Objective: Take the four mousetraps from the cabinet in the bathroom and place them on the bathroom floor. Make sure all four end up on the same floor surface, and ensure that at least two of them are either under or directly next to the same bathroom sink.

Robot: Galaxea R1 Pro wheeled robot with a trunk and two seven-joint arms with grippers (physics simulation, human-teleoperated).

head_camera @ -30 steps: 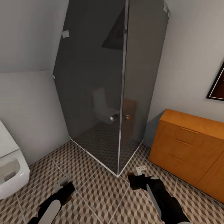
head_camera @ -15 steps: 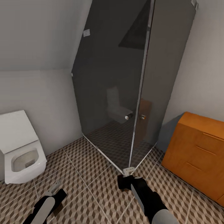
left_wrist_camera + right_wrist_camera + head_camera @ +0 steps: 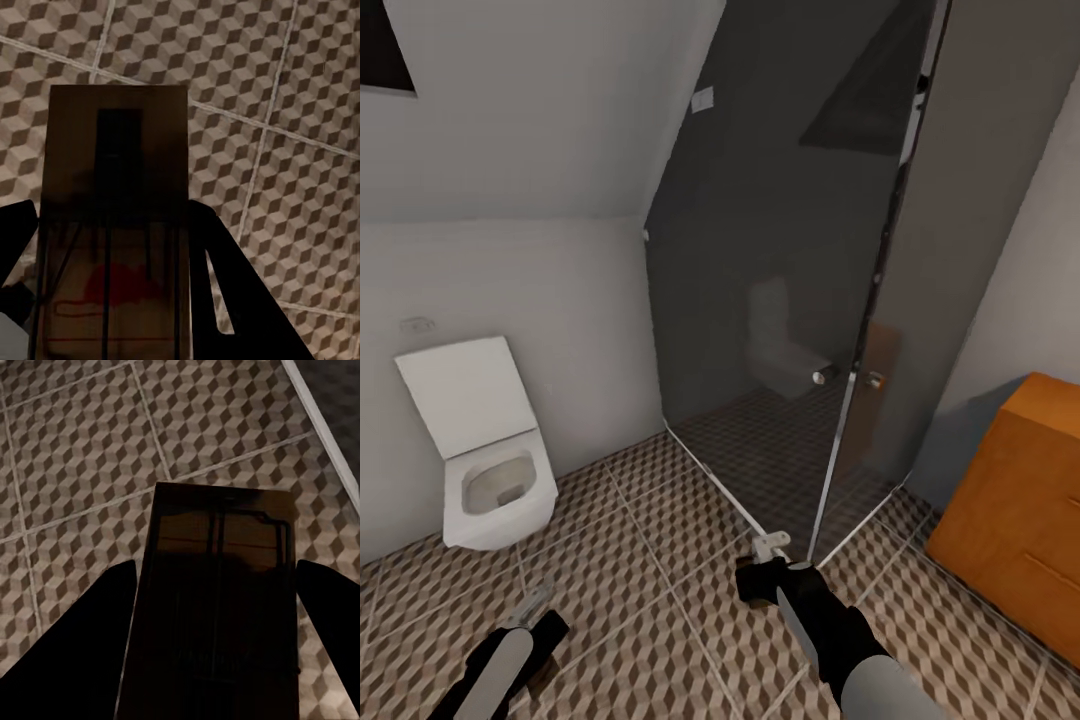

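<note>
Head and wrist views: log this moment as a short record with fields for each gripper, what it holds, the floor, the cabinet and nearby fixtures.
left gripper: low over the floor, shut on a mousetrap held between its fingers
right gripper: near the shower's corner, shut on a second mousetrap
bathroom floor: cube-pattern tiles, no trap lying on the part shown
cabinet: orange-tan, at the robot's right, visible drawers closed
toilet: white, lid up, at the left wall
shower: dark glass enclosure straight ahead
</note>
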